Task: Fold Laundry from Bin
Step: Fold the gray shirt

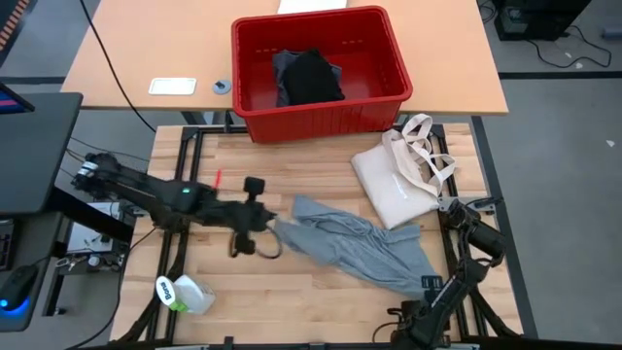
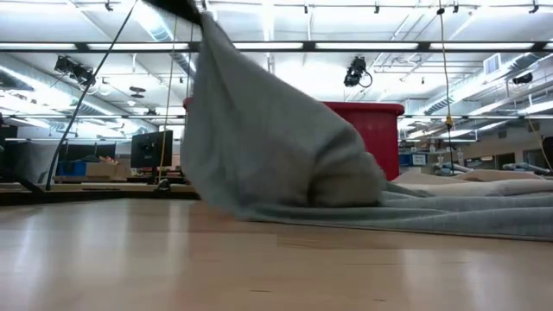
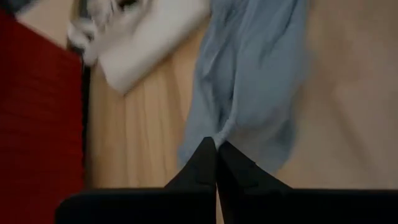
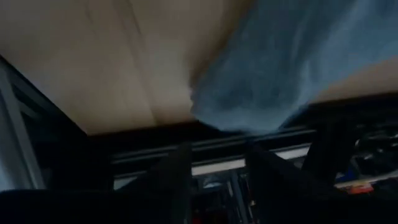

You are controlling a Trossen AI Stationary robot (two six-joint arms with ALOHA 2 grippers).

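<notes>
Grey cloth fills the low view right in front of the lens: the light grey T-shirt (image 2: 268,147) lies bunched on the wooden table (image 1: 292,292), one end pulled up in a peak. My left gripper (image 3: 216,163) has its two fingers pressed together on that raised end, pinching a narrow fold of fabric above the table's middle. From there the shirt trails toward my right side, and its far corner hangs just over the table's near edge.

My right gripper (image 4: 214,171) sits low at that near right corner with its fingers standing apart and nothing between them; the shirt's hanging corner is just ahead of it.

I judge the cloth light, soft and limp. It sags wherever I do not hold it, so one pinch only drags it into a rope. A second hold at a hem or shoulder seam, well apart from the first, should let me spread it flat.

Beyond the shirt, the cream tote bag (image 1: 400,175) lies near its far right part, close enough to catch if I sweep the cloth that way. The red bin (image 1: 321,70) stands farther back with a black garment (image 1: 311,78) in it. A white and green bottle (image 1: 185,292) lies on its side at the near left corner, well clear
</notes>
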